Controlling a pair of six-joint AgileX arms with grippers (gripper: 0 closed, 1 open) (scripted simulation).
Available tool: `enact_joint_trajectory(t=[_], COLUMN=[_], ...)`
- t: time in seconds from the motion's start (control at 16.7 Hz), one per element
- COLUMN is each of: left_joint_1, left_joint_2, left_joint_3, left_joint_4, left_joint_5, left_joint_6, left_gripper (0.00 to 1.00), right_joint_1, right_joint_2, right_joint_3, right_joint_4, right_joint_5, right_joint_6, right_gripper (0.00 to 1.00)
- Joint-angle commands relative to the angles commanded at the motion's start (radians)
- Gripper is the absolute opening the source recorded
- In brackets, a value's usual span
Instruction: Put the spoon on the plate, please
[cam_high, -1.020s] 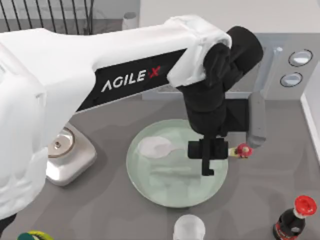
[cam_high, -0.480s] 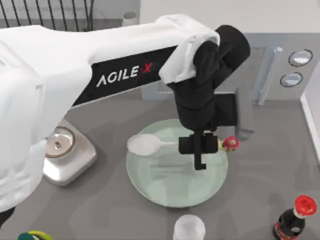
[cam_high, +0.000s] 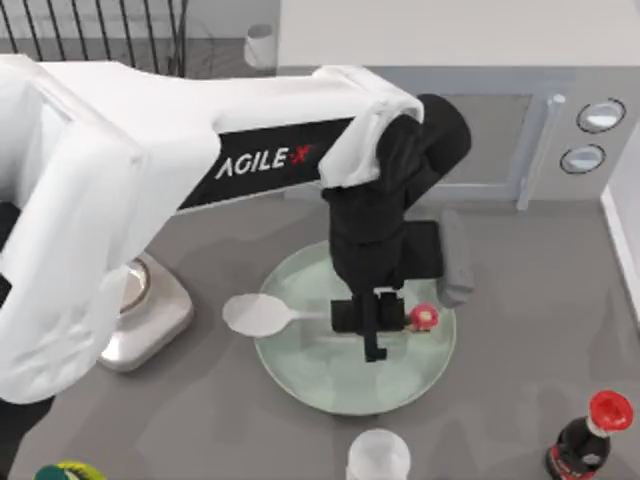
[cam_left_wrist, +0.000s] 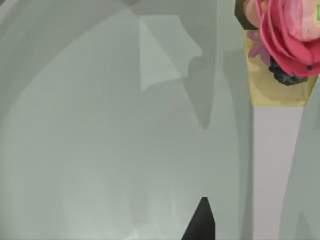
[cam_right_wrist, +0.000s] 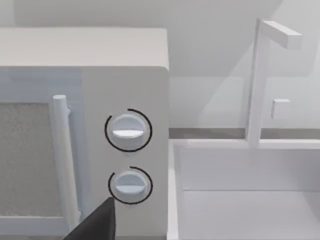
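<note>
Carrying the spoon (cam_high: 262, 314) by the knob end of its handle, the left gripper (cam_high: 371, 318) hangs over the plate (cam_high: 300, 370), fingers clamped on it. Its bowl overhangs the plate's left rim, likely because the grip sits near the knob end.

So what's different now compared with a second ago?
The left hand, holding the spoon by its handle, has carried it toward the table's left. The red knob now sits over the plate, while the white bowl has slid past the plate's left rim. The plate, scale, bottle and microwave stayed put.
</note>
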Motion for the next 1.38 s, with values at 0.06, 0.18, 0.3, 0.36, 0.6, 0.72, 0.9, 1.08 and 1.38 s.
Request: enact_joint_trajectory(t=[0.06, 0.18, 0.3, 0.36, 0.6, 0.72, 0.9, 1.08, 1.38], left_joint_1=[0.000, 0.000, 0.000, 0.000, 0.000, 0.000, 0.000, 0.000, 0.000], left_joint_2=[0.000, 0.000, 0.000, 0.000, 0.000, 0.000, 0.000, 0.000, 0.000], left_joint_3=[0.000, 0.000, 0.000, 0.000, 0.000, 0.000, 0.000, 0.000, 0.000], left_joint_4=[0.000, 0.000, 0.000, 0.000, 0.000, 0.000, 0.000, 0.000, 0.000], left_joint_5=[0.000, 0.000, 0.000, 0.000, 0.000, 0.000, 0.000, 0.000, 0.000], left_joint_6=[0.000, 0.000, 0.000, 0.000, 0.000, 0.000, 0.000, 0.000, 0.000], left_gripper=[0.00, 0.00, 0.08, 0.15, 0.45, 0.60, 0.83, 1.00, 1.00], right_joint_1=[0.000, 0.000, 0.000, 0.000, 0.000, 0.000, 0.000, 0.000, 0.000], right_joint_2=[0.000, 0.000, 0.000, 0.000, 0.000, 0.000, 0.000, 0.000, 0.000], right_joint_3=[0.000, 0.000, 0.000, 0.000, 0.000, 0.000, 0.000, 0.000, 0.000], right_joint_4=[0.000, 0.000, 0.000, 0.000, 0.000, 0.000, 0.000, 0.000, 0.000], right_joint_5=[0.000, 0.000, 0.000, 0.000, 0.000, 0.000, 0.000, 0.000, 0.000], right_joint_6=[0.000, 0.000, 0.000, 0.000, 0.000, 0.000, 0.000, 0.000, 0.000], right_gripper=[1.00, 1.00, 1.00, 1.00, 1.00, 1.00, 1.00, 1.00, 1.00])
